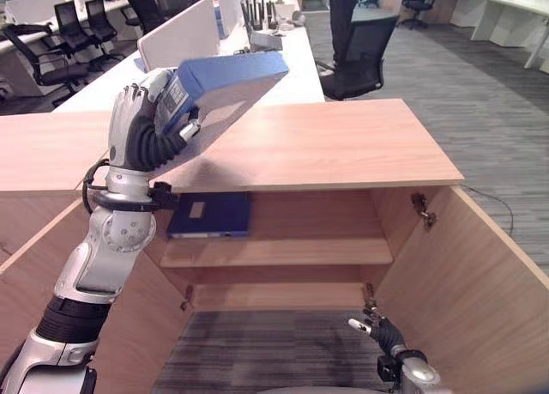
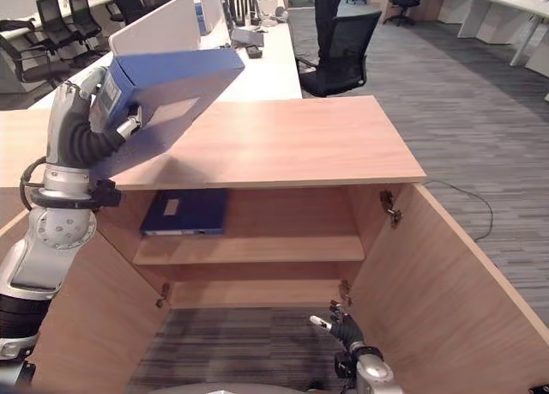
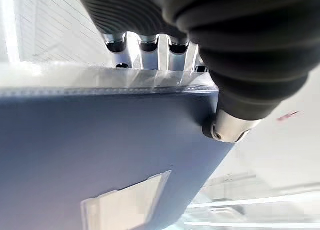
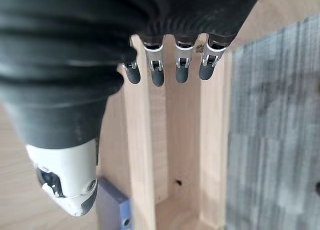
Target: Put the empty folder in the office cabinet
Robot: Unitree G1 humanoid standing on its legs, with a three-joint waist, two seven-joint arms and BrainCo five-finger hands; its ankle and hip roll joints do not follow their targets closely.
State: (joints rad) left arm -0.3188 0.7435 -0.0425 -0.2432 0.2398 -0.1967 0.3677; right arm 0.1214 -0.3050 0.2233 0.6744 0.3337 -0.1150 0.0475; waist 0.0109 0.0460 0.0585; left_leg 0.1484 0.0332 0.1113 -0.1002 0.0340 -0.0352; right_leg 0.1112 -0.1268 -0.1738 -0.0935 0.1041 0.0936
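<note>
Office desks and black chairs (image 1: 73,33) fill the background behind a wooden cabinet (image 1: 343,145) with open doors. At upper left, the left hand (image 1: 146,124) grips a blue folder (image 1: 227,89), tilted above the cabinet top. Another blue folder (image 1: 210,214) lies on the upper shelf. At the bottom, the right hand (image 1: 382,332) hangs with relaxed fingers, holding nothing.

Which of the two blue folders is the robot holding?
The lighter blue folder, tilted above the cabinet top and gripped by the left hand. The darker folder lies flat on the upper shelf inside, untouched.
</note>
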